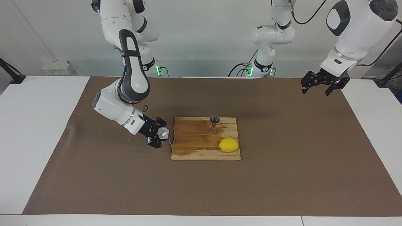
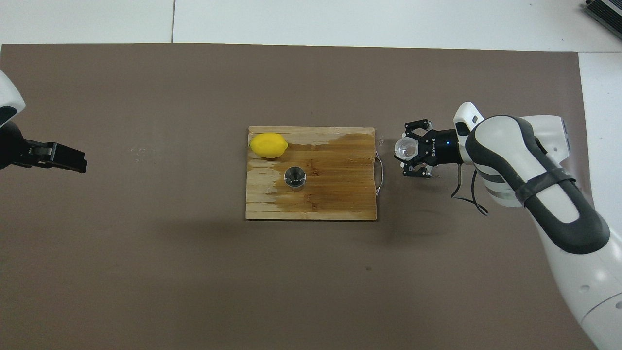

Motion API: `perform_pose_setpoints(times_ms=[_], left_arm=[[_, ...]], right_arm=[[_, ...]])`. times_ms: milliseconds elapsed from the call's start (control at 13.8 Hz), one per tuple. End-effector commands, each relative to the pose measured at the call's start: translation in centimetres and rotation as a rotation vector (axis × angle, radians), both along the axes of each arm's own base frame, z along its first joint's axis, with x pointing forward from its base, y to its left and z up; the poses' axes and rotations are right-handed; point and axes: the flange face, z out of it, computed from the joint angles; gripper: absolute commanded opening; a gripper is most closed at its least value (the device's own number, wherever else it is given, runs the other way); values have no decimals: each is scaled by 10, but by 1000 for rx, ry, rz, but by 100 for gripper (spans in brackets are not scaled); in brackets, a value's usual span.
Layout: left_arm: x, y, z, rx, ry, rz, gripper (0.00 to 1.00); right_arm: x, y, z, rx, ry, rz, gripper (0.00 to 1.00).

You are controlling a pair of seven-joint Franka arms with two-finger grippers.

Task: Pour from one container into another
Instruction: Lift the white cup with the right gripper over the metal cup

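The small translucent plastic cup (image 1: 163,133) sits clamped between the fingers of the right tool (image 1: 160,135), which has closed on its ribbed sides. The cup is raised off the brown mat (image 1: 282,175) and hangs over the strip of mat just beside the wire handle (image 1: 170,138) of the wooden cutting board (image 1: 194,147), at the right arm's end of the board. In the overhead view the cup (image 2: 405,148) shows as a pale round shape at the tip of the right tool (image 2: 407,154), apart from the board's edge (image 2: 340,209). The right arm slopes down from its base and reaches in low toward the board.

The steel jigger (image 1: 214,125) stands upright on the board, on its darker, wet-looking part, toward the edge nearer to the robots. From above its open mouth (image 2: 295,176) shows as a dark circle about midway along the board. A lemon (image 1: 228,145) lies on the same board, farther from the robots than the jigger and toward the left arm's end; the two are near each other but not touching.

The board lies about in the middle of the mat, which covers most of the white surface (image 1: 34,131).

The left tool (image 1: 323,83) waits in the air over the mat's edge at the left arm's end of the surface, well apart from the board, its fingers spread wide and holding nothing. In the overhead view only its dark tip (image 2: 58,159) shows.
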Motion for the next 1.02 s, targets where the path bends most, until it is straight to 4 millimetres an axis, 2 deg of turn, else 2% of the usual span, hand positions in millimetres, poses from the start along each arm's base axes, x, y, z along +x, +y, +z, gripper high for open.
perform_pose_setpoints(times_ms=[0, 218, 508, 944], left_arm=[[-5, 2, 6, 20, -3, 11, 100], [-5, 2, 6, 20, -3, 11, 100], [-5, 2, 6, 20, -3, 11, 100], [-5, 2, 6, 20, -3, 11, 100]], right_arm=[[-6, 24, 33, -3, 34, -56, 0], [-13, 74, 56, 14, 70, -89, 0], [-25, 129, 68, 11, 38, -92, 0], [-43, 176, 72, -207, 8, -75, 0]])
